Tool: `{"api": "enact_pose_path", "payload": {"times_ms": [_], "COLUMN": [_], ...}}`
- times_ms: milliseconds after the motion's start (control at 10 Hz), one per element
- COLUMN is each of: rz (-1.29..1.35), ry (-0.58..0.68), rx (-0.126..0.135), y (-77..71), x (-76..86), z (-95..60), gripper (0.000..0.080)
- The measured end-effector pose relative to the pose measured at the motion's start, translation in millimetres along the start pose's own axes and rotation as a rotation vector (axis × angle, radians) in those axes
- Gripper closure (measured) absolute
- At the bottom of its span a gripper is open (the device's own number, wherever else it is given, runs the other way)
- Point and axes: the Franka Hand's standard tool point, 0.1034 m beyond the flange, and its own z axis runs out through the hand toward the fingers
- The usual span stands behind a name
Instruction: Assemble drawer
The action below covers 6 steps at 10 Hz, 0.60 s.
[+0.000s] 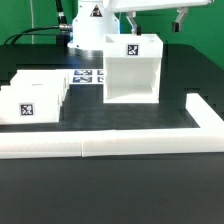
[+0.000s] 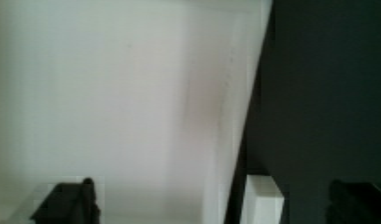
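Observation:
The tall hollow white housing (image 1: 131, 72) stands at the table's middle with its open side facing the front and a square tag on its top. Two smaller white trays (image 1: 33, 97) sit side by side at the exterior view's left, the nearer one with a tag on its face. My gripper (image 1: 155, 19) hangs just above the housing's right side wall, jaws spread wide and empty. In the wrist view a blurred white face of the housing (image 2: 125, 100) fills most of the frame. The gripper (image 2: 212, 203) straddles its edge, with dark fingertips (image 2: 66, 202) on either side.
The marker board (image 1: 88, 77) lies flat between the trays and the housing. A long low white border bar (image 1: 110, 146) runs along the front and another (image 1: 206, 113) up the exterior view's right. The robot base (image 1: 90, 28) stands behind.

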Motion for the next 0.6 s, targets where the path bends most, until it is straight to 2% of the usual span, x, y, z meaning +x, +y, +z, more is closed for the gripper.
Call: {"api": "enact_pose_path", "payload": {"times_ms": [100, 200, 400, 600], "rz": [0.011, 0.086, 0.168, 0.199], "ry": [0.000, 0.003, 0.024, 0.015], "rx": [0.005, 0.026, 0.020, 0.029], "y": [0.2, 2.8, -4.8, -6.9], "x": [-0.2, -1.4, -21.3, -34.1], "z": [0.0, -0.3, 12.8, 21.9], "gripper": [0.0150, 0.0150, 0.0150, 0.0150]}}
